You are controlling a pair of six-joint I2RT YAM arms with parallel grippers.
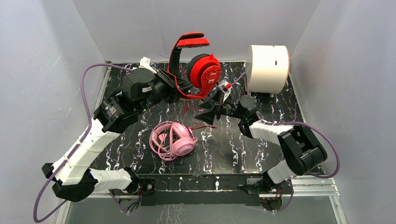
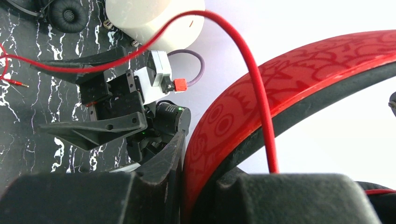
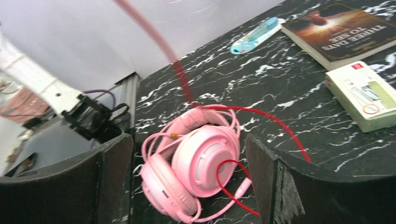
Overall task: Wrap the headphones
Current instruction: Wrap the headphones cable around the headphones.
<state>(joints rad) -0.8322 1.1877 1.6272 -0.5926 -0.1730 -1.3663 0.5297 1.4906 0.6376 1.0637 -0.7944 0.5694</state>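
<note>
Above the desk (image 1: pixel 233 149), the red headphones (image 1: pixel 201 70) are clenched by the left pincer (image 1: pixel 179 88); the right pincer (image 1: pixel 210 109) is spread wide, empty, near the pink headphones (image 1: pixel 175 140).

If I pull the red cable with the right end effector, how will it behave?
Probably floppy: the cable hangs in a loose arc from the raised red headset. Likely light and thin, so it may slip from a loose pinch. Its slack loops over the pink headset, so pulling could snag or drag that.
</note>
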